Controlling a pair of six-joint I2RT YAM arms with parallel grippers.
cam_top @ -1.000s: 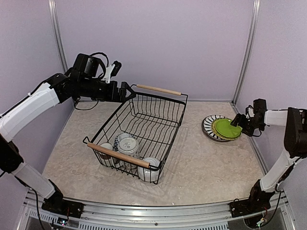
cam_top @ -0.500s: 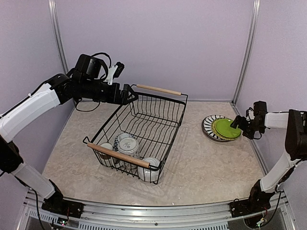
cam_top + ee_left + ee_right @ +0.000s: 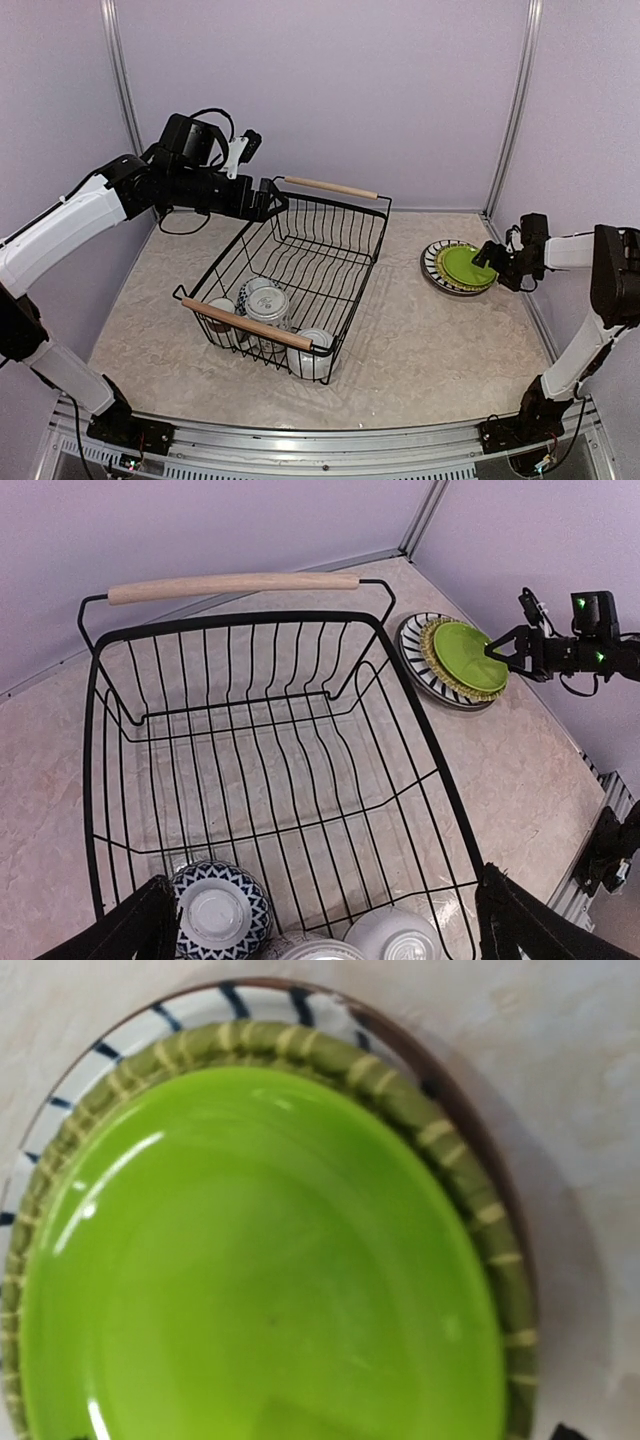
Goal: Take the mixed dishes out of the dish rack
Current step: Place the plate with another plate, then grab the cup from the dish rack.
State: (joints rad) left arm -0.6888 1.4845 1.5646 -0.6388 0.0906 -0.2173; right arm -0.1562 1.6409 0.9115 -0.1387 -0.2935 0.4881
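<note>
The dish rack (image 3: 300, 262) is a black wire basket with two wooden bar handles in mid-table; it also fills the left wrist view (image 3: 250, 780). At its near end lie an upturned patterned bowl (image 3: 254, 291) (image 3: 215, 915), a white mug (image 3: 312, 354) (image 3: 405, 940) and other small cups. The lime green plate (image 3: 463, 265) (image 3: 260, 1280) lies on the striped plate (image 3: 436, 264) (image 3: 180, 1012) on the table at right. My left gripper (image 3: 270, 195) is open and empty above the rack's far left corner. My right gripper (image 3: 487, 255) (image 3: 497, 652) is open, low over the green plate's right edge.
Lilac walls with metal posts close the table on three sides. The right wall stands just behind the right arm (image 3: 575, 245). The far half of the rack holds nothing. The plate stack also shows in the left wrist view (image 3: 452, 660).
My right gripper has edged left, further over the green plate. My left gripper has crept slightly right toward the rack's far handle. The dishes in the rack have not moved.
</note>
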